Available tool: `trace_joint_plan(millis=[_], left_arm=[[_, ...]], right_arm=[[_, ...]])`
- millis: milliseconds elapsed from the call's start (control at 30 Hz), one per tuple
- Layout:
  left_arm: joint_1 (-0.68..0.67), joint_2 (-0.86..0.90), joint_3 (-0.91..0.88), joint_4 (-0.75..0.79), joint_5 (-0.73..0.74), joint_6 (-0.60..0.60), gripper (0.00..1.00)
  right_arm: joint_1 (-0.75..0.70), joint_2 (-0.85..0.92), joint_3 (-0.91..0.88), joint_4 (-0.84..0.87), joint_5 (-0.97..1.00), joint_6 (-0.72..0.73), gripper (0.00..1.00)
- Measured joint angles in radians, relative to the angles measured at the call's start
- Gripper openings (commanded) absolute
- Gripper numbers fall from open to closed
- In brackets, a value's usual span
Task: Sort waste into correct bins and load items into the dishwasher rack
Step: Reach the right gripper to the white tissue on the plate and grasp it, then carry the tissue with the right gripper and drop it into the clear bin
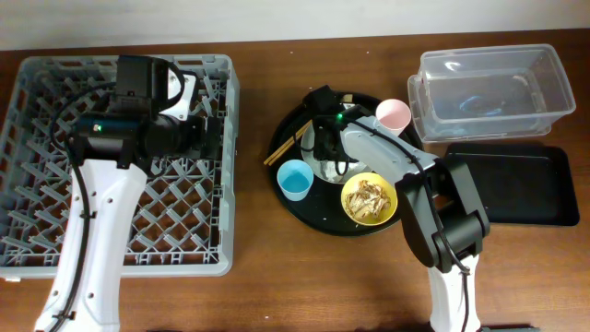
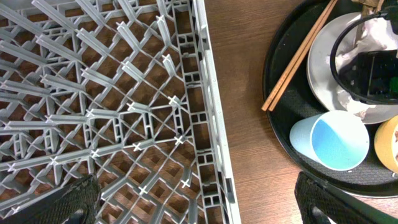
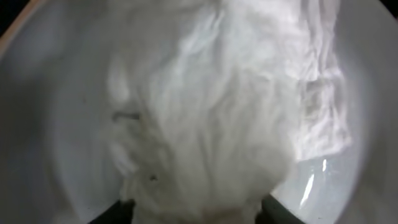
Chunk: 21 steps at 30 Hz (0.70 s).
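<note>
**A:** Where was the tissue?

**B:** The crumpled white tissue lay on the pale green plate and filled most of the right wrist frame. In the overhead view that plate sat in the upper middle of the round black tray, largely hidden under the arm.

**A:** And the right hand?

**B:** The right hand was down over the plate. Paper bulged between its dark fingertips at the bottom edge of the wrist frame. I could not tell whether they had bitten or only bracketed the paper.

**A:** How should that pick have been done?

**B:** I'd have wanted a full bunch of paper in the grip, not a loose flap, and the pinch made above the plate so nothing scraped it. Then a straight lift. The chopsticks lay just beside the plate's left edge, and the light-blue cup and the yellow bowl of scraps were near, lower in the frame.

**A:** And then?

**B:** Carry it high toward the right. The pink cup stood between the plate and the clear tub at upper right. The flat black tray lay just below the tub.

**A:** The left hand?

**B:** The left hand had its fingers wide apart and held nothing. It was over the right edge of the grey rack, at the left of the surface and apart from the plate.
</note>
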Motion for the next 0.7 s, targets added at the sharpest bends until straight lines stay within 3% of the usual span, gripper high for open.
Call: trace_joint_plan(millis=[67, 267, 533, 700], left_arm=[[0.0, 0.0, 0.0, -0.006, 0.0, 0.0, 0.99], [0.0, 0.0, 0.0, -0.006, -0.004, 0.0, 0.99], [0.0, 0.0, 0.001, -0.01, -0.006, 0.0, 0.99], [0.0, 0.0, 0.001, -0.01, -0.006, 0.0, 0.99]], right_arm=[[0.0, 0.004, 0.003, 0.0, 0.001, 0.002, 0.04], [-0.001, 0.006, 0.053, -0.055, -0.027, -0.001, 0.04], [-0.026, -0.076, 0.491, -0.348, -0.082, -0.085, 0.04], [-0.222, -0.138, 0.624, -0.389, -0.086, 0.002, 0.04]])
